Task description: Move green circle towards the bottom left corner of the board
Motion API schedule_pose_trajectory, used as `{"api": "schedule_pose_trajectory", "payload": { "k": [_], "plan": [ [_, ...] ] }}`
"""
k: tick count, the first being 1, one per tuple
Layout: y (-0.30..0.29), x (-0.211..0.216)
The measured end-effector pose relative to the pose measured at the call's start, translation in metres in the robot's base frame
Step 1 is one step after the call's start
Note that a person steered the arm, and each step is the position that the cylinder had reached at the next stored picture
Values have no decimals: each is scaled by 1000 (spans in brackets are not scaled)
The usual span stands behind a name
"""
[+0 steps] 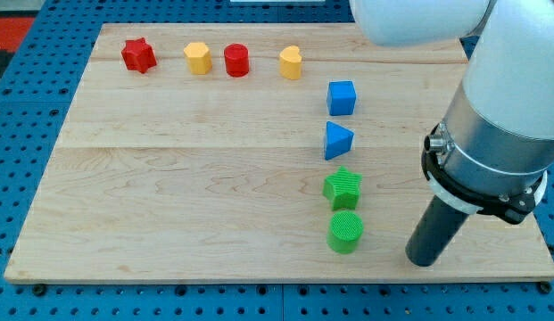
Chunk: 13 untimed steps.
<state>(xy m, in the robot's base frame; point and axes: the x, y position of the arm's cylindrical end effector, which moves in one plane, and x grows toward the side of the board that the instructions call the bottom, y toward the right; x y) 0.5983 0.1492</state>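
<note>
The green circle (345,232) stands near the board's bottom edge, right of centre. A green star (343,186) sits just above it, almost touching. My tip (424,261) is down on the board to the right of the green circle, a little lower than its middle, with a gap between them. The dark rod rises from the tip up to the right into the grey and white arm.
A blue triangle (338,141) and a blue cube (342,97) stand above the green star. Along the top of the wooden board (169,205) stand a red star (138,55), a yellow hexagon (197,58), a red cylinder (236,61) and a yellow heart (291,62).
</note>
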Motion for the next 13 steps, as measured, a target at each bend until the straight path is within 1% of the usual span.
{"api": "schedule_pose_trajectory", "payload": {
  "k": [2,3,4,5,6,7,8,9,11,12,13],
  "plan": [
    [0,-6],
    [-19,-18],
    [-53,-19],
    [-69,-44],
    [-94,-43],
    [-97,-23],
    [-91,-12],
    [-117,-8],
    [-220,-9],
    [-201,-48],
    [-207,-60]
  ]
}}
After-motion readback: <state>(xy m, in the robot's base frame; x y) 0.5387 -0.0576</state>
